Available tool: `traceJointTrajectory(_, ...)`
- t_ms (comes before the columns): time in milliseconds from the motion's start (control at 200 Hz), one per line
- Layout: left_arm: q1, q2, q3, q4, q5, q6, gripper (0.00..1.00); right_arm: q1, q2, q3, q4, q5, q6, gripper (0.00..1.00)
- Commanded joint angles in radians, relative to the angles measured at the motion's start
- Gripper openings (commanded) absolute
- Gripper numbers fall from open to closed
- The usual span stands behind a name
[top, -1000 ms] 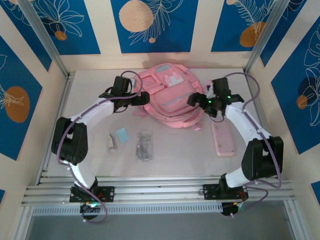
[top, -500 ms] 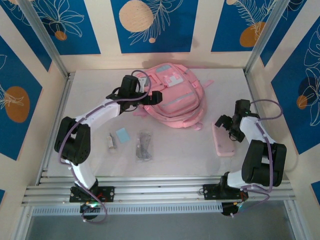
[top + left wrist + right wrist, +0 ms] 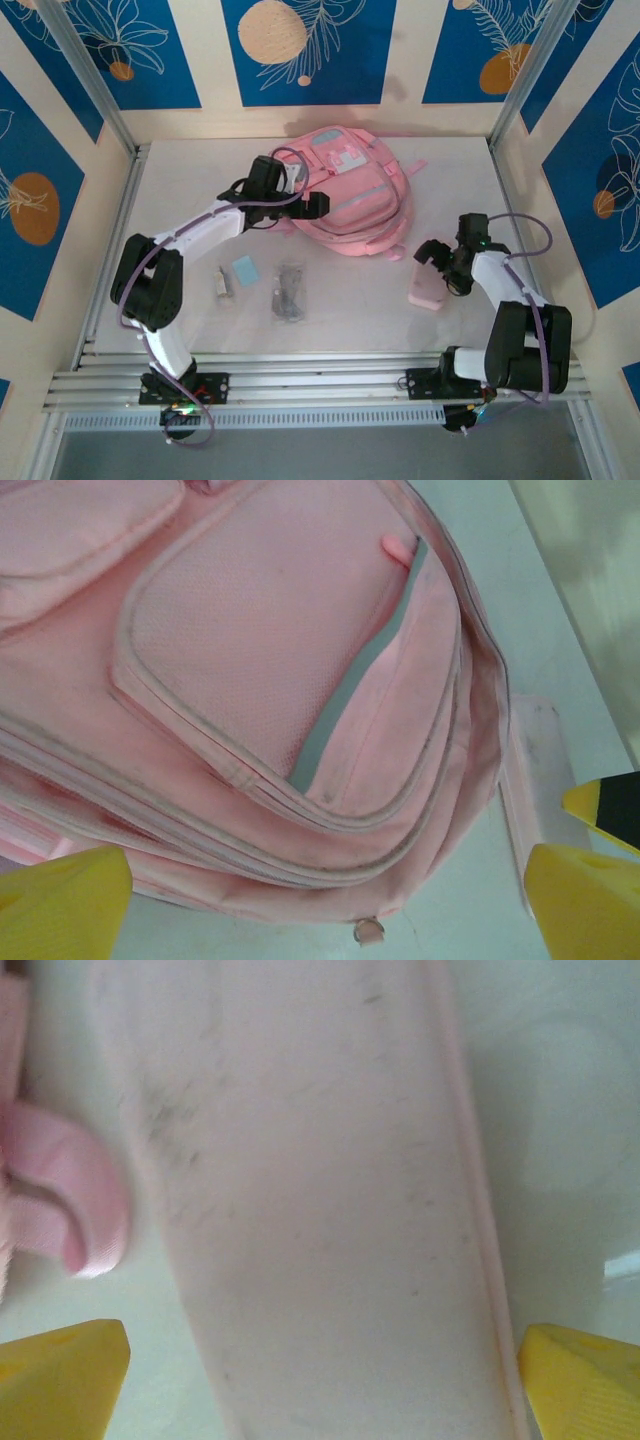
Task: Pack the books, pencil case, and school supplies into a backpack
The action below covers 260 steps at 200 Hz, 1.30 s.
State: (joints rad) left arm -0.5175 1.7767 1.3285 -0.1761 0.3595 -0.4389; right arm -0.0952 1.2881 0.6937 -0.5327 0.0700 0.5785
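Lying flat toward the far side of the bench [image 3: 180, 180], the pink backpack [image 3: 350, 190] faces pockets-up. The left fingers [image 3: 60, 900] hang spread wide over the backpack's near-left part, holding nothing; between them the left wrist view shows a mesh front pocket [image 3: 250, 660] edged with grey-blue trim. Just off the backpack's near-right corner lies the pale-pink pencil case [image 3: 425, 292]. The right fingers [image 3: 585, 1380] stand wide apart, one on either side of the case, and are not closed on it. A rounded pink tab [image 3: 85, 1200] of the backpack sits just beside the case. Nearer the arm bases than the backpack's left side lie the clear packet [image 3: 289, 292], the light-blue square [image 3: 243, 267] and the small white piece [image 3: 222, 284], close together.
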Motion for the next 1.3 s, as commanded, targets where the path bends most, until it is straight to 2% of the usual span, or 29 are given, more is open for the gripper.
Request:
traceJointTrajectory(0,-0.018,-0.002,0.001,-0.024,-0.003,0.023,1.00,0.085,-0.004,0.023,-0.044,-0.009,0.042,0.99)
traceJointTrajectory(175,-0.021,-0.008,-0.007,-0.014,0.015,0.028,1.00,0.134,0.076,0.096,-0.115,0.113,0.043,0.99)
traceJointTrajectory(300,-0.024,-0.023,-0.008,-0.034,-0.030,0.044,1.00,0.193,0.141,0.163,-0.162,0.205,0.048,1.00)
traceJointTrajectory(515,-0.046,-0.016,0.016,-0.096,-0.141,0.098,1.00,0.273,0.228,0.218,-0.133,0.183,0.099,1.00)
traceJointTrajectory(690,-0.078,-0.010,0.050,-0.145,-0.228,0.177,1.00,0.306,0.318,0.249,-0.194,0.278,0.125,1.00)
traceJointTrajectory(955,-0.084,0.000,0.078,-0.140,-0.215,0.185,1.00,0.303,0.352,0.238,-0.159,0.248,0.147,1.00)
traceJointTrajectory(1295,-0.085,0.000,0.092,-0.155,-0.213,0.183,1.00,0.311,0.330,0.249,-0.210,0.263,0.121,1.00)
